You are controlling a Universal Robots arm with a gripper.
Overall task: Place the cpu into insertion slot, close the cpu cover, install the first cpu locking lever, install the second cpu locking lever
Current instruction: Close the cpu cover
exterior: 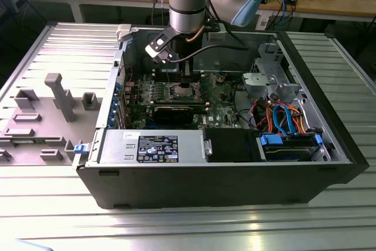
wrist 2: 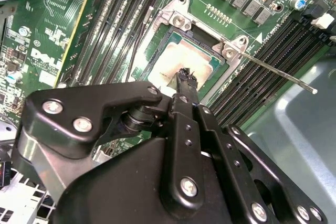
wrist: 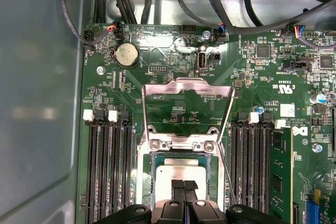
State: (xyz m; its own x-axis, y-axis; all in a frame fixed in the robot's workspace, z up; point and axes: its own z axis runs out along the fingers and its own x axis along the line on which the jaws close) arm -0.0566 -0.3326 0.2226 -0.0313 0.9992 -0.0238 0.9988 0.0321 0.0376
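The cpu (wrist: 178,172) lies flat in the insertion slot (wrist: 148,176), silver-grey top up, with the green board around it. In the second wrist view the cpu (wrist 2: 176,59) sits just under my fingertips. My gripper (wrist: 184,186) is shut, tips together, at the chip's near edge with nothing held between them. The cpu cover (wrist: 187,83), a silver frame with a square cut-out, stands swung open beyond the socket. One thin locking lever (wrist 2: 275,73) sticks out free beside the socket, and another (wrist 2: 140,35) stands along its other side. In the exterior view my gripper (exterior: 185,80) hangs low inside the case.
Black memory slots (wrist: 107,171) flank the socket on both sides, one row holding a card (wrist: 279,171). Cables (wrist: 231,3) run above the board. The case wall (wrist: 37,103) is close by. A power supply (exterior: 155,148), a drive bay (exterior: 291,145) and grey fixtures (exterior: 59,95) stand around.
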